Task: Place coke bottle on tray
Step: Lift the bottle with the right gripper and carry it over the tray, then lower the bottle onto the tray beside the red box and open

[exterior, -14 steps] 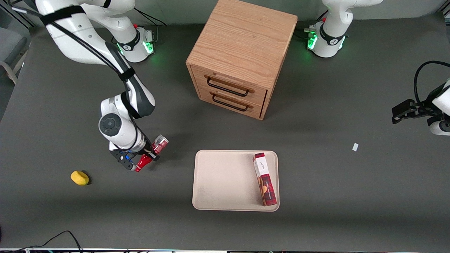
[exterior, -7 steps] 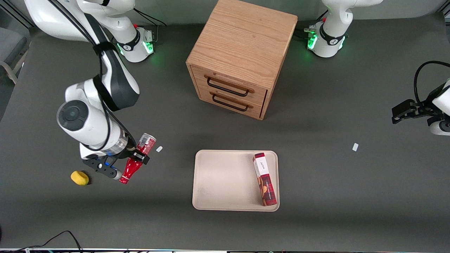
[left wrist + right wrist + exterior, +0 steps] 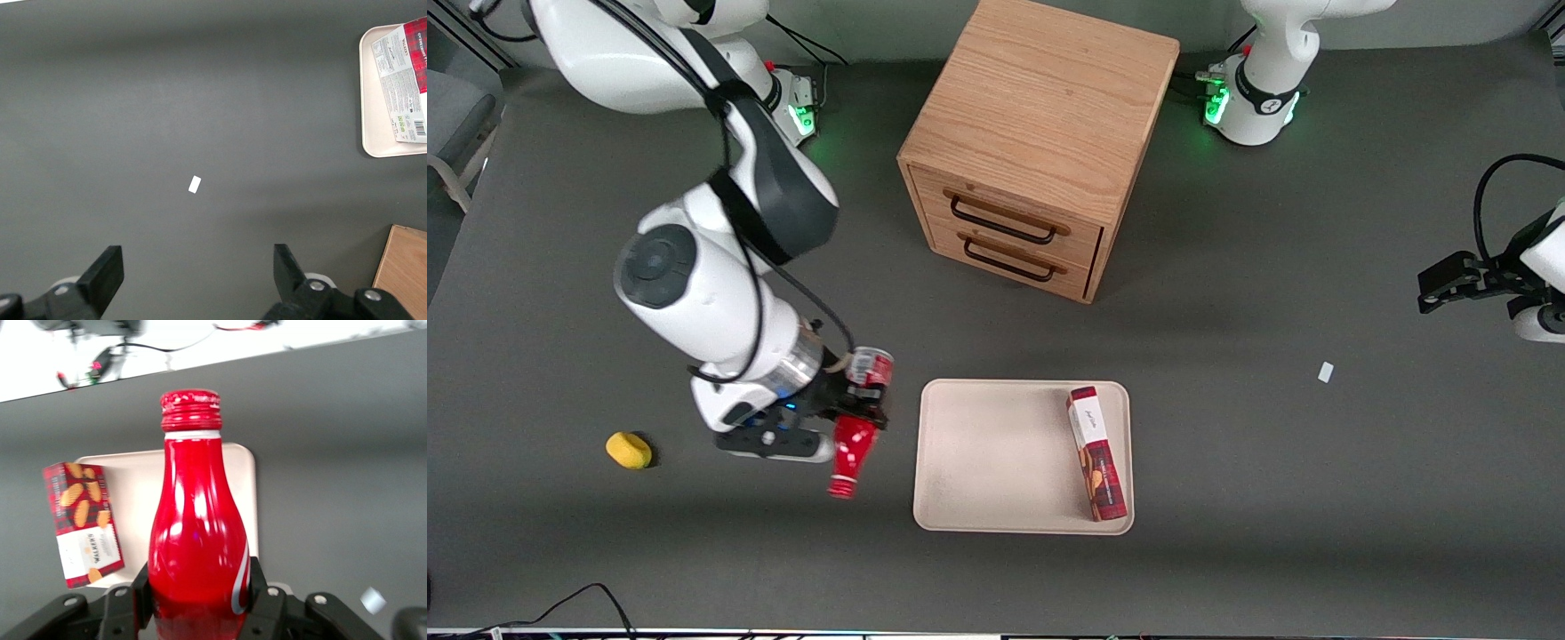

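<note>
The tool [image 3: 852,418] grips the coke bottle [image 3: 855,422] round its body — lifted off the bench [image 3: 1227,498]. The tray [image 3: 987,453] sits just beside the tool.

A dark grey table [image 3: 1227,498] lay under soft, even light; a wooden cabinet [image 3: 1040,133] stood on it, both drawers [image 3: 1009,233] closed.

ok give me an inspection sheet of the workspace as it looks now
surface: dark grey table.
job's things: coke bottle held above the table beside the tray, not on it; tray holds a snack box.
clutter: yellow object toward the working arm's end; white scrap toward the parked arm's end; wooden drawer cabinet.
grippers: gripper shut on the bottle's body.
cables: black cable at the table edge nearest the camera.
surroundings: grey chair off the table's left edge.
</note>
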Motion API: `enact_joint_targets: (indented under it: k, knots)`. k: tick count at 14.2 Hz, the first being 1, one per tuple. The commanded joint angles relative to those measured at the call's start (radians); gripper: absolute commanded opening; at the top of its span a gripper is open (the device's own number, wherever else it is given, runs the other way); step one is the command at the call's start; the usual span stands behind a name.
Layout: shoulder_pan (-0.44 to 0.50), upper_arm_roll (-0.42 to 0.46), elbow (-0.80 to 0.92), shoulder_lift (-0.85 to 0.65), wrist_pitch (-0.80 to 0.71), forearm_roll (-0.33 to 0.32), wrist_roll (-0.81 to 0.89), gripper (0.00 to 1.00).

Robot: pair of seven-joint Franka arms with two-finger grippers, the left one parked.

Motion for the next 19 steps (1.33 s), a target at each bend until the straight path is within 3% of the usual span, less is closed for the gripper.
enact_joint_targets:
  k: [1, 9, 15, 19]
  knots:
    - [0.025, -0.003, 0.086, 0.131, 0.106, 0.01, -0.147, 0.0]
    - [0.054, -0.003, 0.065, 0.288, 0.16, 0.013, -0.106, 0.0]
    - [0.054, -0.003, 0.051, 0.372, 0.292, 0.01, -0.106, 0.0]
    - [0.054, -0.008, 0.049, 0.404, 0.352, 0.01, -0.107, 0.37]
